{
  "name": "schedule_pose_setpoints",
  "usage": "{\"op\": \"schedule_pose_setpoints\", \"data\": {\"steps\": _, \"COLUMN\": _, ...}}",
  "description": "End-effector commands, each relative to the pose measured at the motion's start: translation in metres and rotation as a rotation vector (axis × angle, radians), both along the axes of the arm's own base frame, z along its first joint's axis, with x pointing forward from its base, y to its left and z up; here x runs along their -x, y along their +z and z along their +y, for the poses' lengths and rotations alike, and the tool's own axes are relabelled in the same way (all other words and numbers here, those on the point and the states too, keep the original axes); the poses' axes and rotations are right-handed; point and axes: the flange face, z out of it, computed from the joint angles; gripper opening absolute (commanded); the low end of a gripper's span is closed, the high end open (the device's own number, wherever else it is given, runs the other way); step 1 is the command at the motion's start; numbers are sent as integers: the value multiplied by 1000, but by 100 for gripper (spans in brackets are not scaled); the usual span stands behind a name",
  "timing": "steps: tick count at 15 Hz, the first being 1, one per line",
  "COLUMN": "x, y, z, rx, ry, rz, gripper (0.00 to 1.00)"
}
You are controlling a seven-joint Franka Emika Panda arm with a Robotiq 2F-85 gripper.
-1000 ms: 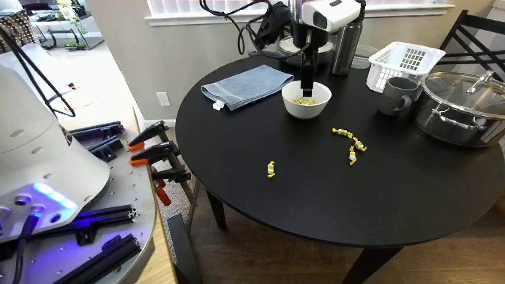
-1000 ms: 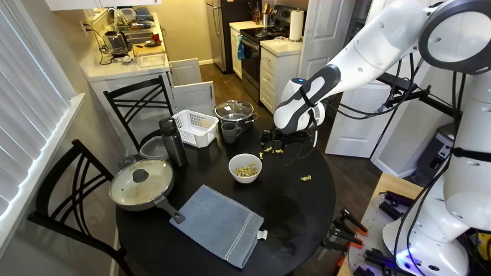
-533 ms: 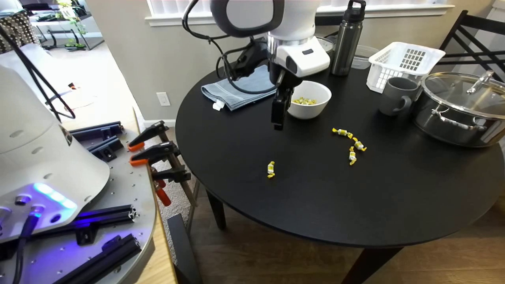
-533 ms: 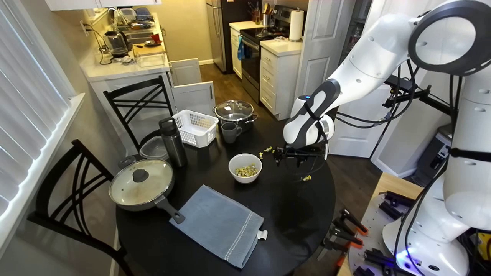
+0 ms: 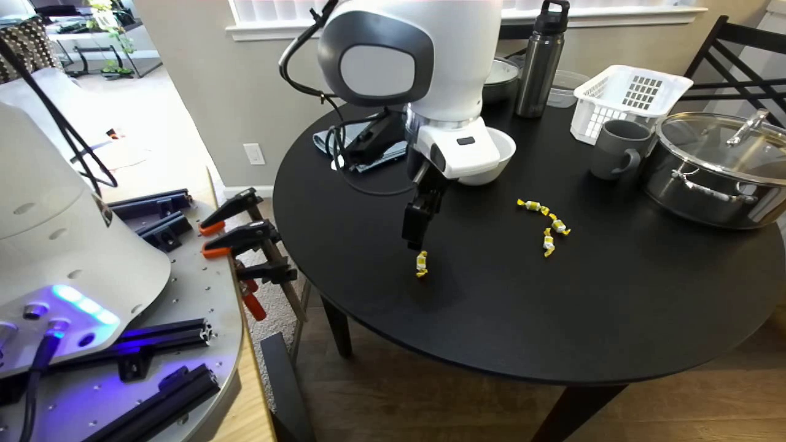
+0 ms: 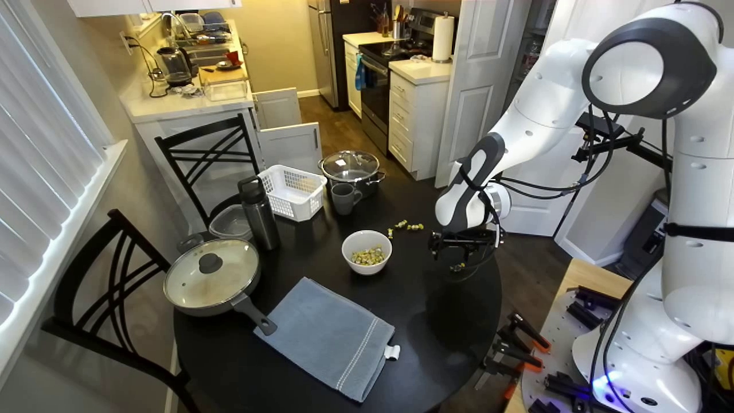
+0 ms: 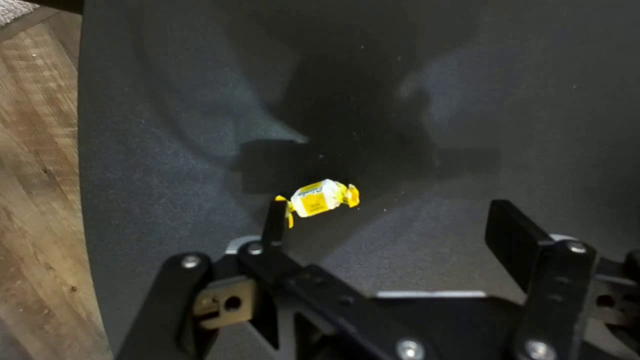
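Observation:
A wrapped yellow-and-white candy (image 7: 315, 198) lies alone on the black round table (image 5: 479, 319). Just above it my gripper (image 7: 389, 205) stands open, nothing between its fingers. In the wrist view the left finger (image 7: 274, 222) overlaps one twisted end of the wrapper; whether they touch I cannot tell. In an exterior view the fingertips hang right behind the lone candy (image 5: 421, 264), pointing down. Three similar candies (image 5: 548, 242) lie in a loose group farther along the table. A white bowl (image 6: 367, 267) holds several more; in an exterior view the arm partly hides it.
A folded blue towel (image 6: 332, 338) and a lidded pan (image 6: 212, 275) lie past the bowl. A steel bottle (image 5: 540, 67), white basket (image 5: 632, 92), grey mug (image 5: 619, 150) and lidded pot (image 5: 712, 184) stand along the table's far side. Clamps (image 5: 245, 236) sit by the near edge.
My gripper has moved away from the bowl and come down over the lone candy. The candies and the bowl have stayed put.

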Motion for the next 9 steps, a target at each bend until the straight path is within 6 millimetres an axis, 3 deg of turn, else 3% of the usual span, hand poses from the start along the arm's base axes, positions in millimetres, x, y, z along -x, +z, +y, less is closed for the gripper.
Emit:
{"op": "schedule_pose_setpoints", "data": {"steps": 1, "x": 10, "y": -17, "z": -7, "rx": 22, "ry": -45, "rz": -14, "gripper": 100}}
{"op": "schedule_pose_setpoints", "data": {"steps": 6, "x": 17, "y": -47, "z": -14, "rx": 55, "ry": -88, "rz": -16, "gripper": 100}}
{"op": "schedule_pose_setpoints", "data": {"steps": 9, "x": 23, "y": -54, "z": -15, "rx": 51, "ry": -93, "rz": 2, "gripper": 100}}
